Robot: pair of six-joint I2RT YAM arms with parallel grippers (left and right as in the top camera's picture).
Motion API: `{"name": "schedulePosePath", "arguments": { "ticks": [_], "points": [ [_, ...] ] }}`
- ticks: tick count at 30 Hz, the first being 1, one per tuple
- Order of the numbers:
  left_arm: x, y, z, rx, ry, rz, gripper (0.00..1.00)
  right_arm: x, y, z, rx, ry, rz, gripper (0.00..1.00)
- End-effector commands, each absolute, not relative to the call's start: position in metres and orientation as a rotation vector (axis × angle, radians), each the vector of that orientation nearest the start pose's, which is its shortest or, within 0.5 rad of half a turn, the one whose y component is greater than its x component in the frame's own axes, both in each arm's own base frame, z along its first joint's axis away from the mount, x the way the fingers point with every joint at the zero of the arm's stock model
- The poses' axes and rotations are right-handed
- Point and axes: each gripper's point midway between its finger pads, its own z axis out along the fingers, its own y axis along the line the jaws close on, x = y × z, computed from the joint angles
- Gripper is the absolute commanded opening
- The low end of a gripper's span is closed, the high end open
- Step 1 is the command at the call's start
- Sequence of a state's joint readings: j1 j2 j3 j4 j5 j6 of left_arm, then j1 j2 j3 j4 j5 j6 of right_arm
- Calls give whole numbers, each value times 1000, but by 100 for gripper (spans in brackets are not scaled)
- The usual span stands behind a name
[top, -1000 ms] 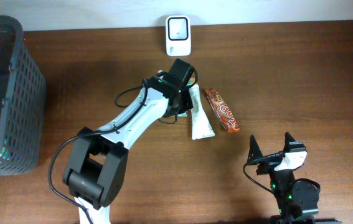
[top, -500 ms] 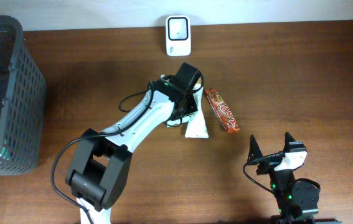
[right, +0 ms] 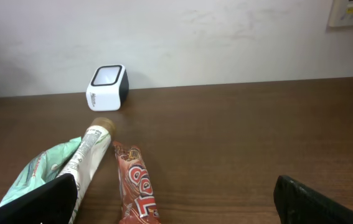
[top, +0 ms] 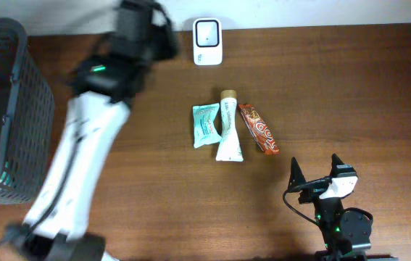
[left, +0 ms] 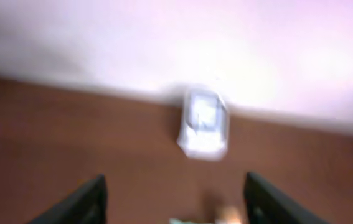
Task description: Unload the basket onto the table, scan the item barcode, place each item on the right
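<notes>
Three items lie side by side mid-table: a teal packet, a white tube with a tan cap, and a brown snack bar. The white barcode scanner stands at the back edge. My left gripper is motion-blurred, raised at the back left beside the scanner. In its wrist view the left gripper is open and empty, with the scanner ahead. My right gripper stands open near the front edge. Ahead of it lie the tube, the packet and the bar.
A dark mesh basket stands at the table's left edge, close to the left arm's sweep. The right arm's base sits at the front right. A pale wall runs behind the scanner.
The left gripper opened. The white tube still lies between the packet and the bar. The left arm swung up and back to the left. The right arm stayed still.
</notes>
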State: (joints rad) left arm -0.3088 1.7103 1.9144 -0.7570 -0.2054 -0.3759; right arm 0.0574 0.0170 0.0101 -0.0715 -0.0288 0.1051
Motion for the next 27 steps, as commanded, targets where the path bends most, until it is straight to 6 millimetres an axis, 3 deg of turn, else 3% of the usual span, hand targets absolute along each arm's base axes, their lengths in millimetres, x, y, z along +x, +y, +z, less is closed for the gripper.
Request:
{"name": "schedulePosePath", "arguments": {
  "ticks": [1,2,4,7,10,11,14,15,18,19,22,25,27],
  "points": [
    [461,9,421,-446,1870,228,75,246,19,154,17,1657,155,98],
    [452,50,440,-555,1779,304,77,246,19,154,17,1657,155,99],
    [440,101,462,-671,1666,366,77,246,19,154,17,1657,155,99],
    [411,187,480,-839,1529,483,77,246,19,154,17,1657,155,99],
    [382,246,466,-950,1535,619,76,246,19,154,17,1657,155,99],
    [368,271,453,-973,1583,708,73,246,19,154,17,1657,155,99],
    [340,314,419,-956,1771,919,69,246,19,154,17,1657,155,99],
    [333,324,408,-932,1847,981,68,246,19,154,17,1657,155,99],
    [313,351,367,-892,2053,1080,52,246,19,154,17,1657,155,99],
    [309,357,343,-853,2163,1051,50,246,19,154,17,1657,155,99],
    [301,352,283,-696,2453,882,73,246,19,154,17,1657,155,99],
    [292,341,228,-615,2633,663,88,246,19,154,17,1657,155,99],
    [288,330,194,-557,2710,518,88,246,19,154,17,1657,155,99]
  ]
}}
